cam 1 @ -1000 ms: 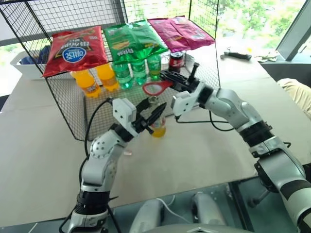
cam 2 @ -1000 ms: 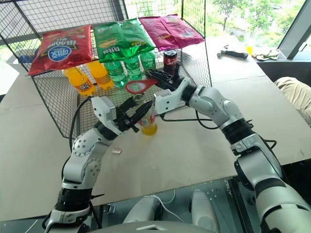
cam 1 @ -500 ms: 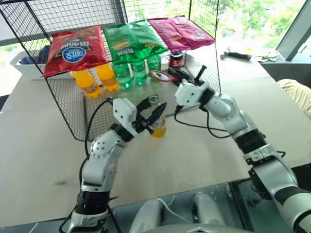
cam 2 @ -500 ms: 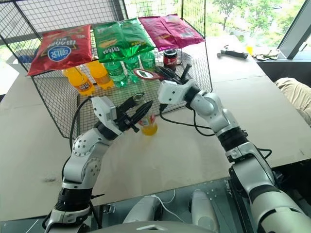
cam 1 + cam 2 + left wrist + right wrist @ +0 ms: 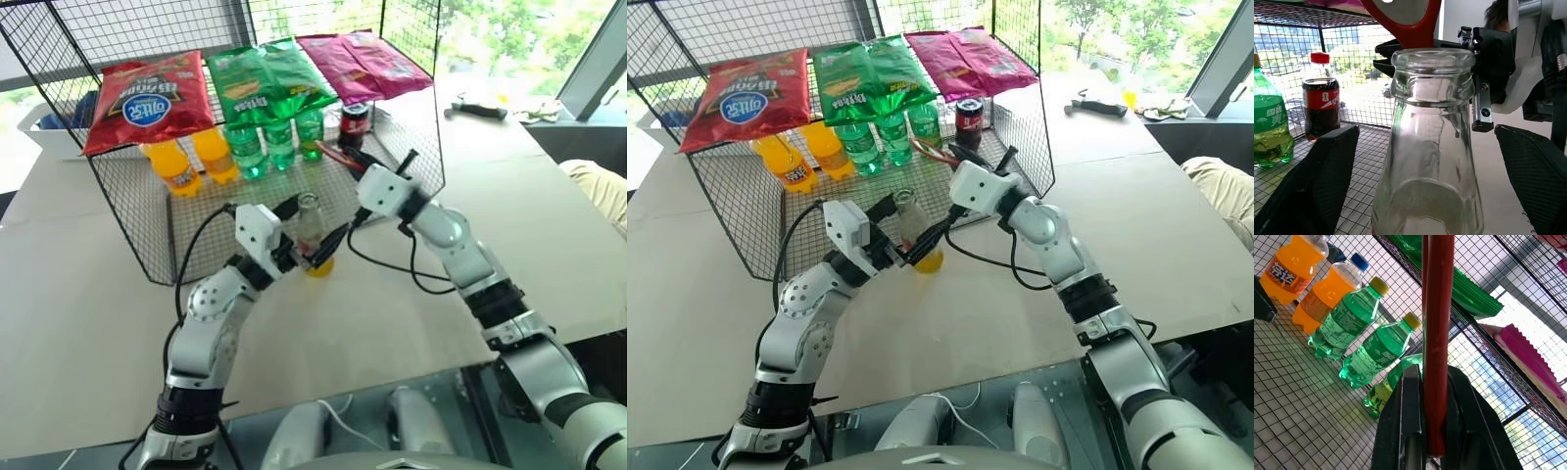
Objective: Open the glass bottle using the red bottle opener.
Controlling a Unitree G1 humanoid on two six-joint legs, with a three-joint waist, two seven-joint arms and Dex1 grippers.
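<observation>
The glass bottle [image 5: 310, 223] is standing upright on the pale tabletop [image 5: 411, 304], just in front of the near edge of a black wire rack [image 5: 147, 211]. Its mouth is bare, with no cap on it, and a band of yellow-orange liquid is sitting at its base.

The left gripper [image 5: 312, 232] is reaching in from the near left, its two black fingers spread wide on either side of the bottle and not pressing it. In the left wrist view the bottle's clear neck [image 5: 1430, 122] is rising between the two fingers [image 5: 1317, 181], with a gap on each side.

The right gripper [image 5: 350, 157] is hovering just beyond and to the right of the bottle, its fingers clamped on the red bottle opener [image 5: 1437, 333]. The opener's looped head [image 5: 1403, 22] is hanging just behind and above the bottle's rim.

Inside the rack, orange soda bottles [image 5: 191, 162] are standing to the left, green soda bottles [image 5: 277, 142] in the middle and a small cola bottle [image 5: 354, 122] to the right. Red, green and pink snack bags [image 5: 265, 78] are lying along the rack's top.
</observation>
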